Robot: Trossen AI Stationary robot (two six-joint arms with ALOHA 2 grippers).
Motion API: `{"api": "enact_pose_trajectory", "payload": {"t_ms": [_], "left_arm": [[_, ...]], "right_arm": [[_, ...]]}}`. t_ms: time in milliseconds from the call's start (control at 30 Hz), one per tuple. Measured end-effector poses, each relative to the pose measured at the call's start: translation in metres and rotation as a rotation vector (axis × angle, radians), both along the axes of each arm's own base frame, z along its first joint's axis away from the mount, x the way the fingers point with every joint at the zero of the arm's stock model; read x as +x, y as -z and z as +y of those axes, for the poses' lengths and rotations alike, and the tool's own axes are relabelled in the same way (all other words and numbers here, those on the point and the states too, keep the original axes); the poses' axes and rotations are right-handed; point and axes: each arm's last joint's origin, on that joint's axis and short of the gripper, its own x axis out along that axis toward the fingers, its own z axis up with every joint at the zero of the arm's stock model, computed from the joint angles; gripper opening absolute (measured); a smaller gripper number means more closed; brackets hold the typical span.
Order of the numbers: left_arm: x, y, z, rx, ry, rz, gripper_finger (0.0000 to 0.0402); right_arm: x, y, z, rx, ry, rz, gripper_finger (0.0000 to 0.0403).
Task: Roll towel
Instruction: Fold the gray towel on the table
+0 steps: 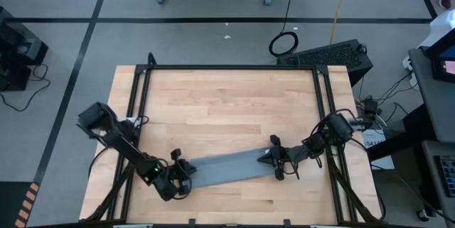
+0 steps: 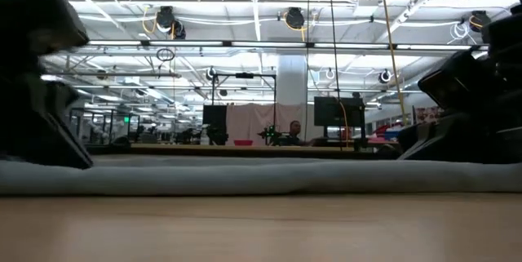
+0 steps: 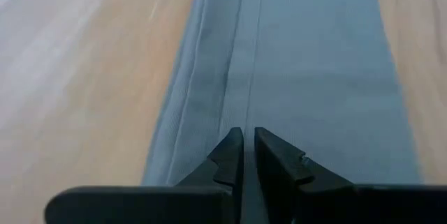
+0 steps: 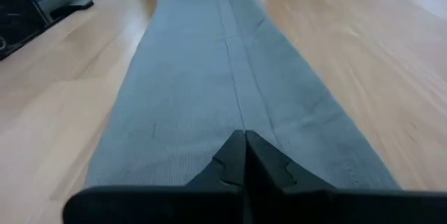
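The grey-blue towel (image 1: 227, 167) is folded into a long narrow strip and lies flat on the wooden table (image 1: 227, 100), near the front edge. In the low view the towel (image 2: 261, 176) is a low band across the tabletop. My left gripper (image 1: 179, 176) is at the strip's left end, its fingers almost together over the cloth (image 3: 279, 56). My right gripper (image 1: 274, 160) is shut and low at the strip's right end, above the towel (image 4: 223, 63), pointing along it. My left gripper (image 3: 248, 139) is over the towel's left end at the lengthwise seam (image 3: 246, 116), slanting down and pointing along the strip. Only a narrow slit shows between the fingertips. The towel lies flat on the table. My right gripper (image 4: 244, 139) has its shut fingertips at the middle of the towel's right end (image 4: 241, 123), slanting down and lying along the strip. I cannot tell whether they touch the cloth. The towel lies flat there.
A black frame (image 1: 227, 68) runs around the table's far edge and sides. Bare wood lies beyond the towel toward the far edge. Both arms reach in from the table's left and right sides.
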Motion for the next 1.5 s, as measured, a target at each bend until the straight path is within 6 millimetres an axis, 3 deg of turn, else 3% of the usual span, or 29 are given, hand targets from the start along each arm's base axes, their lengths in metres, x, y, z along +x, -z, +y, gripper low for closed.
{"api": "enact_pose_trajectory", "payload": {"t_ms": [167, 333, 533, 800, 900, 1067, 1267, 1500], "left_arm": [[-0.005, -0.037, 0.003, -0.053, 0.026, -0.079, 0.0042], [0.007, -0.047, -0.004, -0.076, 0.083, -0.209, 0.0042], [0.029, -0.029, -0.012, -0.064, 0.111, -0.309, 0.0042], [0.040, 0.013, -0.012, -0.111, 0.113, -0.230, 0.0042], [0.038, 0.027, -0.012, -0.122, 0.102, -0.181, 0.0042], [0.037, 0.032, -0.011, -0.135, 0.075, -0.150, 0.0042], [0.030, 0.018, -0.013, -0.120, 0.145, -0.108, 0.0042], [0.006, -0.018, -0.010, -0.217, 0.124, -0.008, 0.0042]], "right_arm": [[-0.002, -0.009, -0.001, 0.026, -0.002, -0.020, 0.0000], [0.003, -0.027, 0.002, 0.047, -0.007, -0.112, 0.0000], [0.029, -0.043, 0.022, 0.051, -0.038, -0.193, 0.0000], [0.069, -0.040, 0.055, -0.036, -0.073, -0.031, 0.0000], [0.072, -0.031, 0.056, -0.034, -0.061, 0.011, 0.0000], [0.072, -0.009, 0.055, 0.018, -0.018, 0.056, 0.0000], [0.073, -0.008, 0.057, 0.049, -0.028, 0.002, 0.0000], [0.075, -0.033, 0.058, 0.045, -0.053, -0.062, 0.0000]]}}
